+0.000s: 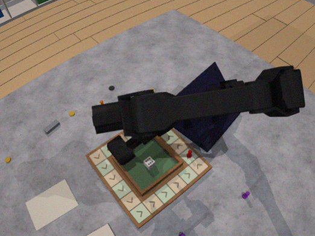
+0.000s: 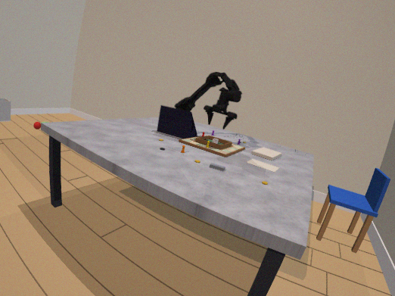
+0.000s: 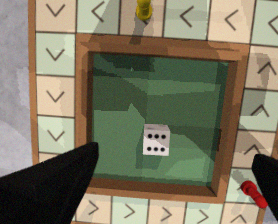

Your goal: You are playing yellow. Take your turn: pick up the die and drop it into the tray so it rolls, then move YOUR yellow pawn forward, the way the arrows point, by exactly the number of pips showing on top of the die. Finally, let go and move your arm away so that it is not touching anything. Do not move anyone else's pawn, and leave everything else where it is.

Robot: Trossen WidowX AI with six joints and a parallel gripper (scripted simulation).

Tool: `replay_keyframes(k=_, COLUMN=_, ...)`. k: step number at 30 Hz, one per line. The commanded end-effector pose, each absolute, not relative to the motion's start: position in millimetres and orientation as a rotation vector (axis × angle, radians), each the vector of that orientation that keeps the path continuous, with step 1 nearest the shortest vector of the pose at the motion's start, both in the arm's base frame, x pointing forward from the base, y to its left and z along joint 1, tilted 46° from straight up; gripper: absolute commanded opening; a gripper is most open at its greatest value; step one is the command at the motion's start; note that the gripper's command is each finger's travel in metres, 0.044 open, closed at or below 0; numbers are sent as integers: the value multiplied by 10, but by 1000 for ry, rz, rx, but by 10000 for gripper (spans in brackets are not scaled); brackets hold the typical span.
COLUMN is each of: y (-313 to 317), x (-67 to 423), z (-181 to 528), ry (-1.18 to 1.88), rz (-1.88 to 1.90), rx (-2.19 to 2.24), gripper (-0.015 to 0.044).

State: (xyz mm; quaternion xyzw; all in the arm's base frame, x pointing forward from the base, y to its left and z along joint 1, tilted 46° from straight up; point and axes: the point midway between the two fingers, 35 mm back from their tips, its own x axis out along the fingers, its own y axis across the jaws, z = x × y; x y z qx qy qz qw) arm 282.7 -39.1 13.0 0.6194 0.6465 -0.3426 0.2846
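Note:
The white die [image 1: 149,162] [image 2: 215,141] [image 3: 156,140] is inside the green-floored tray [image 1: 163,181] [image 3: 84,102]; its upper face shows two rows of three pips. I cannot tell whether it is fully at rest. The yellow pawn [image 2: 208,144] [image 3: 144,10] stands upright on a beige square of the board [image 1: 120,189] [image 3: 55,75], third from the corner at top left in the wrist view, where the arrows point left. My arm hides it in the top view. My gripper [image 2: 217,126] [image 3: 174,155] is wide open and empty, above the tray.
A red pawn [image 1: 189,154] [image 3: 254,194] stands on the board near the right finger in the wrist view. A dark blue panel [image 1: 208,137] [image 2: 175,121] stands beside the board. An orange pawn [image 2: 183,149], a purple pawn [image 1: 245,195] and a grey block [image 1: 52,127] are around it.

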Motion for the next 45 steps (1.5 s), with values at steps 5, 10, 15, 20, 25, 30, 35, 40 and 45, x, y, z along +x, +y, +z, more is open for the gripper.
replay_keyframes(k=5, y=-406, x=2832, z=92, ry=1753, rz=-860, rx=1709, gripper=414)
replay_keyframes(k=10, y=-620, x=2922, z=-224, ry=1783, rz=-489, rx=1494, gripper=282)
replay_keyframes(k=15, y=-855, x=2963, z=-630, ry=1747, rz=-84, rx=1228, gripper=200)
replay_keyframes(k=20, y=-1002, x=2951, z=-932, ry=1681, rz=178, rx=1035, gripper=200)
replay_keyframes(k=25, y=-995, x=2957, z=-925, ry=1681, rz=178, rx=1035, gripper=200)
replay_keyframes(k=30, y=-995, x=2957, z=-925, ry=1681, rz=178, rx=1035, gripper=200)
replay_keyframes(k=35, y=-978, x=2963, z=-909, ry=1681, rz=178, rx=1035, gripper=200)
replay_keyframes(k=40, y=-870, x=2961, z=-1015, ry=1681, rz=179, rx=1036, gripper=200)
replay_keyframes(k=45, y=-868, x=2961, z=-1017, ry=1681, rz=179, rx=1036, gripper=200)
